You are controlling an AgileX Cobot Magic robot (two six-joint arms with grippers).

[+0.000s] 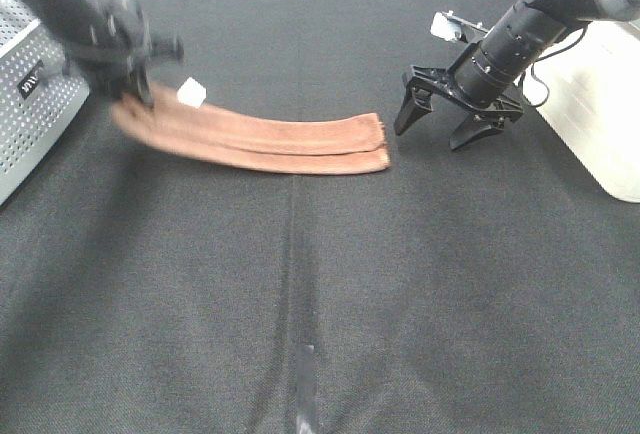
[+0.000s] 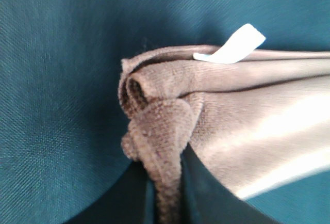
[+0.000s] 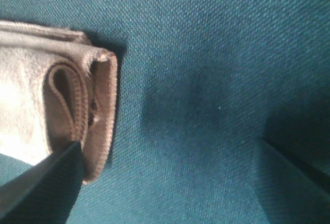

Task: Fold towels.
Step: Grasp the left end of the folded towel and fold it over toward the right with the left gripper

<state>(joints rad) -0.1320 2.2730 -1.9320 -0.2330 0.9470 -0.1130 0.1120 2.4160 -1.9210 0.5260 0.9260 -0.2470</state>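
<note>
The left tool (image 2: 167, 182) grips the bunched end of the towel (image 1: 270, 139), its arm at far left too blurred to read. The right tool (image 1: 455, 122) hangs splayed wide, tilted down, just beside the towel's other end. The towel lies as a long folded strip on the black tabletop (image 1: 380, 294), white tag (image 1: 191, 93) sticking up, a perforated grey box (image 1: 30, 104) near the gripped end

We find the towel (image 1: 270, 139) lying as a long strip across the far half of the table (image 1: 320, 294), running from near the far-left corner toward the middle. Its tag (image 1: 191, 92) sits at the left end, where our left gripper (image 1: 135, 89) pinches the cloth. Our right gripper (image 1: 452, 122), jaws apart, stands just right of the towel's right end. A case (image 1: 30, 114) sits at the left edge and a box (image 1: 600, 104) at the right edge.
</note>
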